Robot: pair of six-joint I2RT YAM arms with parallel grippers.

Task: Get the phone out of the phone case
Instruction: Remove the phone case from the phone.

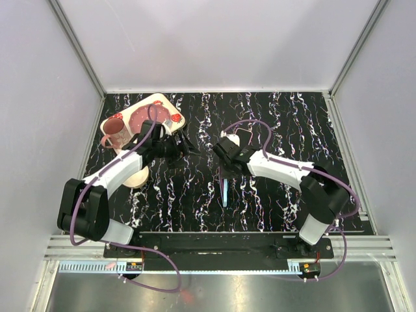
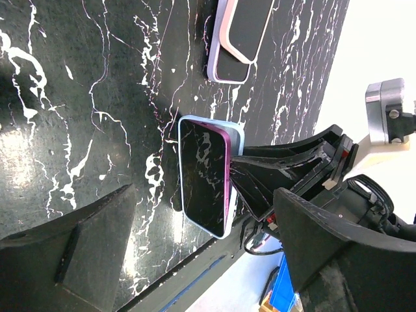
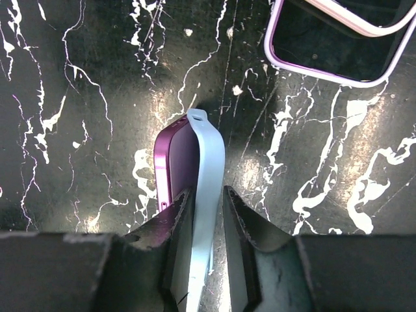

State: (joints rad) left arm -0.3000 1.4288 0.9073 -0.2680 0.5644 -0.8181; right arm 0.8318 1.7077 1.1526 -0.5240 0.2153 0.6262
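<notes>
Clamping light-blue phone case (image 3: 207,162) with purple phone (image 3: 172,162) inside, lower centre, right gripper (image 3: 207,195) steadies it for extraction; left gripper (image 2: 205,192), fingers spread wide, probably must pinch phone alone next.

My fingers (image 2: 91,253) gape wide. Ahead between them the phone (image 2: 201,175), in its pale blue case (image 2: 238,132), stands on edge, pinched by the other gripper (image 2: 250,164). Farther out lie two overlapping slabs (image 2: 229,65).

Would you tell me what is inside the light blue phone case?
A purple phone sits in the light blue case, with its dark screen showing. Only part of its back can be seen, because the case covers the rest.
</notes>
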